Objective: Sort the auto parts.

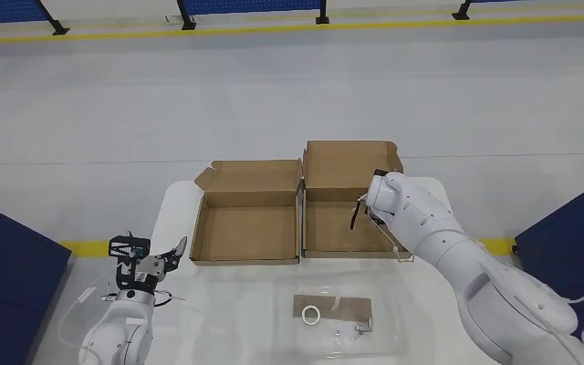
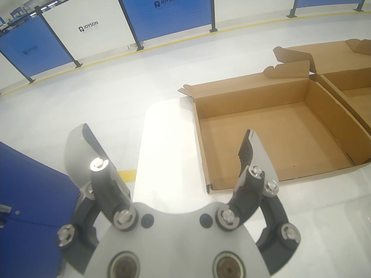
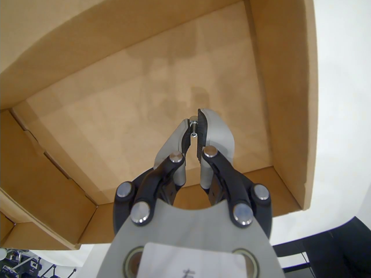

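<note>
The right pincer (image 3: 193, 127) is clenching a small metal bolt (image 3: 193, 131) between its tips and is hanging over the right-hand box (image 3: 285, 88). The bare cardboard floor is lying directly beneath it, and the box's walls are standing apart from it on every side. The left pincer (image 2: 166, 137) is hovering released, jaws spread wide with nothing between them, and the left-hand box (image 2: 304, 93) is sitting just ahead of it, off toward the other arm. Behind the right pincer, back toward the robot, a white ring (image 1: 311, 315), a cardboard slip (image 1: 351, 306) and some small metal pieces (image 1: 347, 332) are waiting on the surface (image 1: 228, 301) (seemingly inside a clear wrapper, though that is hard to tell). The step in hand is looking like the drop. The bolt is small and likely to roll or bounce, so going lower toward the floor beneath the tips before letting go is seeming the wise course. Opening gently should be keeping the bolt from clinging to a pad or flicking out.
</note>
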